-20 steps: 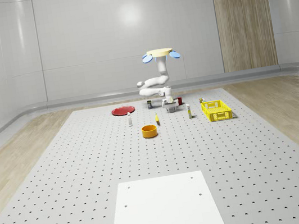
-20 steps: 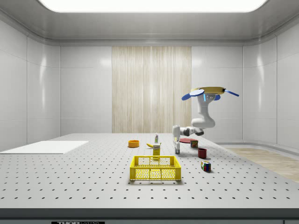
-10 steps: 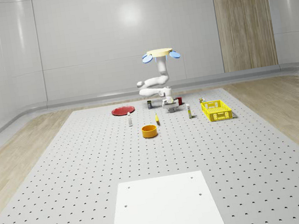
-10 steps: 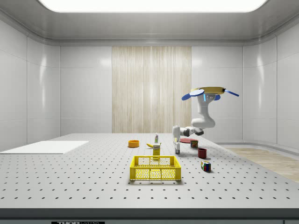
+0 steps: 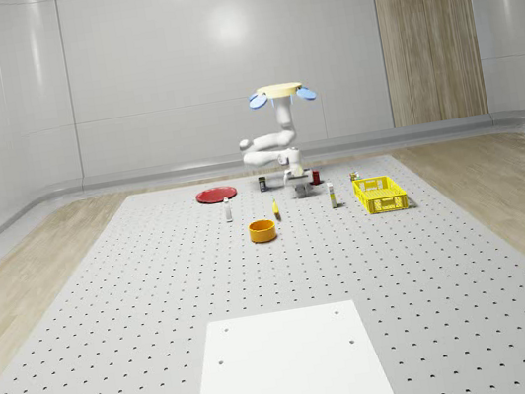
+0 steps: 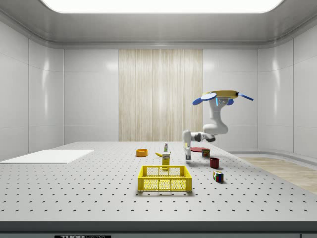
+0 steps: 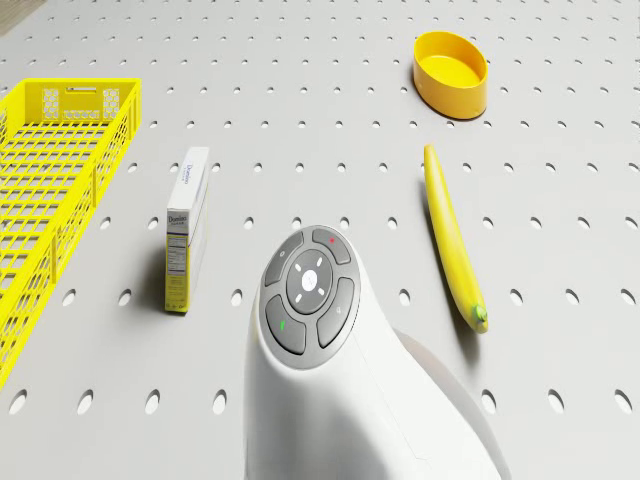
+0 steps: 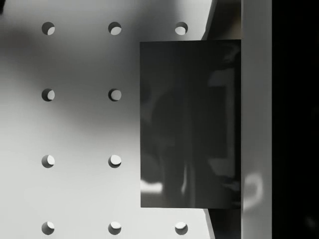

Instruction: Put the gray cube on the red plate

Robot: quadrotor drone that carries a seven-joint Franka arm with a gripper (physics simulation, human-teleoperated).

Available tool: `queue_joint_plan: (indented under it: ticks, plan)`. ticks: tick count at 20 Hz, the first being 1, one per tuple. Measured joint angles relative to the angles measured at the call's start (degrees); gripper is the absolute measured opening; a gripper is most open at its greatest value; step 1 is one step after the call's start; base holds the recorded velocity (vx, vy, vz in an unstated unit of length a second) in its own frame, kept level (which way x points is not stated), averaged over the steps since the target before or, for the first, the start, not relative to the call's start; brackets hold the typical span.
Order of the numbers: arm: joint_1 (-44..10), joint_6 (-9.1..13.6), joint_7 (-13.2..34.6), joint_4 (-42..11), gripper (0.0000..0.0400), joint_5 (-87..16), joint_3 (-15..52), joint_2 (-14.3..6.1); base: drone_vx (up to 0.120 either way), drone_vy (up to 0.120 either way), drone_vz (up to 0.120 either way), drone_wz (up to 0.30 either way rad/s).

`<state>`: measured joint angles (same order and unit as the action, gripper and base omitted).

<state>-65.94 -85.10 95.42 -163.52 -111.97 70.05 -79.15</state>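
Observation:
The drone (image 5: pixel 281 92) hovers over the far middle of the perforated table, its white arm folded down. The gripper (image 5: pixel 297 183) points straight down and is shut on the gray cube (image 5: pixel 299 191), just above the table. In the wrist view the cube's dark, glossy face (image 8: pixel 189 124) sits flush against one finger (image 8: pixel 256 119), with its shadow falling on the table below. The red plate (image 5: pixel 215 194) lies flat toward the whole-scene view's left of the gripper, well apart from it. In the side view the plate (image 6: pixel 197 148) lies behind the gripper (image 6: pixel 187 156).
Around the gripper stand a banana (image 7: pixel 450 235), a yellow bowl (image 7: pixel 451 72), a white carton (image 7: pixel 185 225) and a yellow crate (image 7: pixel 50 190). A red mug (image 6: pixel 214 162), a can (image 6: pixel 205 152) and a colored cube (image 6: pixel 218 176) sit on the side view's right.
The arm and gripper have risen slightly and the drone has tilted a little. The other objects have not moved.

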Motion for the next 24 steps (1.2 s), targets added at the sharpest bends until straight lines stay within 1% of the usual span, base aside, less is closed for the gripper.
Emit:
queue_joint_plan:
  ticks: [6, 17, 24]
  plan:
    - [-0.2, 0.2, 0.4, -0.3, 0.0251, 1.7, 1.6, -0.4, -0.12, -0.12, 0.12, 0.0]
    - [-0.6, -0.6, 0.7, -0.4, 0.0251, 2.7, 2.4, -1.5, -0.12, -0.12, 0.12, 0.0]
    - [-0.8, -1.2, 0.9, -0.3, 0.0251, 3.0, 2.6, -2.1, -0.12, -0.12, 0.0, 0.0]
